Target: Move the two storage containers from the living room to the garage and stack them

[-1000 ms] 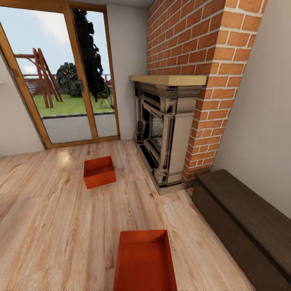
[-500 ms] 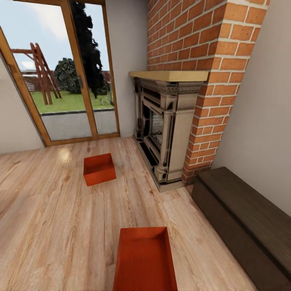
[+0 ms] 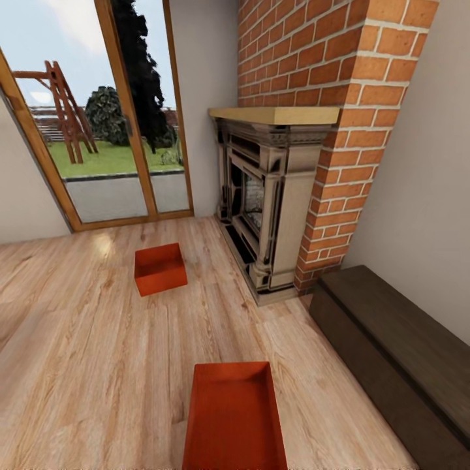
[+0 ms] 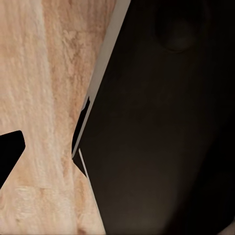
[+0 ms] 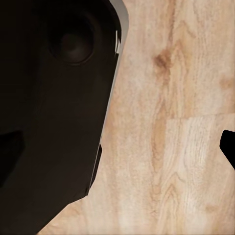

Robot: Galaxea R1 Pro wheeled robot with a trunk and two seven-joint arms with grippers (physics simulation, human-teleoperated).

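— How do the pincers stand?

— Each wrist view gives only a dark fingertip at the frame edge: left gripper (image 4: 10, 152), right gripper (image 5: 228, 147). The gap I cannot tell; both hang over the light wood-plank flooring (image 5: 171, 122) beside the robot's black base (image 4: 161, 122), holding nothing.

— And the bins?

— The near red-orange lidless plastic bin (image 3: 235, 418) lies on the planks right ahead; the far red-orange bin (image 3: 159, 268) sits well beyond, between the glass doors (image 3: 98, 117) and the beige ornate fireplace (image 3: 267, 196).

— The risk?

— I judge that rolling closer could nudge the near bin, or a pinch on its thin wall could tip it. The long dark brown chest (image 3: 391, 352) crowds the right.
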